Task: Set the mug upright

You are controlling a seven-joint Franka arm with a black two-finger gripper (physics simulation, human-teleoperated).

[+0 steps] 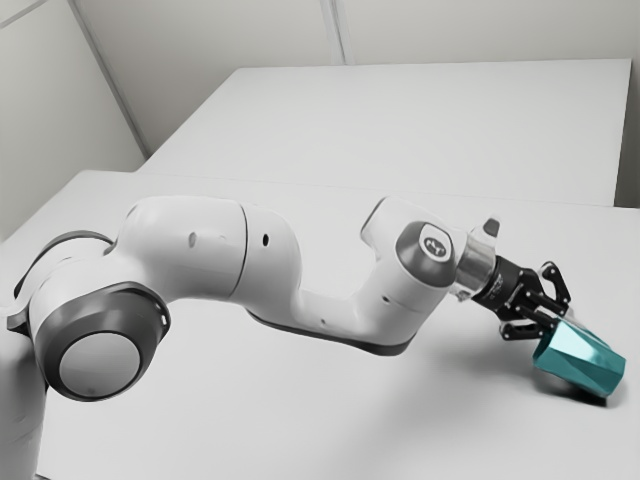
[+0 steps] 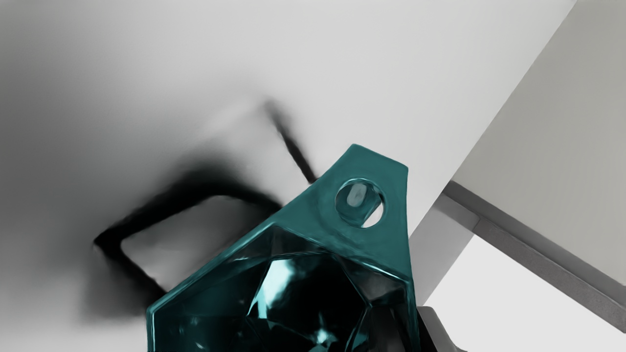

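Observation:
Out at the exterior view's right, my gripper [image 1: 548, 314] meets the near end of the teal faceted mug [image 1: 580, 360]. The mug is tipped over, its axis slanting down away from my hand, with a dark shadow close under its far end. In the wrist view the mug [image 2: 371, 254] has its open mouth toward the camera, and a flat teal part with a round hole stands out beside the rim. A dark piece of my gripper [image 2: 433, 327] shows just outside the mug's wall. How the mug is held is hidden.
The white table [image 1: 300, 410] spreads under the arm. Behind it stands another pale table surface [image 1: 420, 125], with light walls beyond. Dark shadows lie on the tabletop beside the mug in the wrist view, and a table edge runs past its other side.

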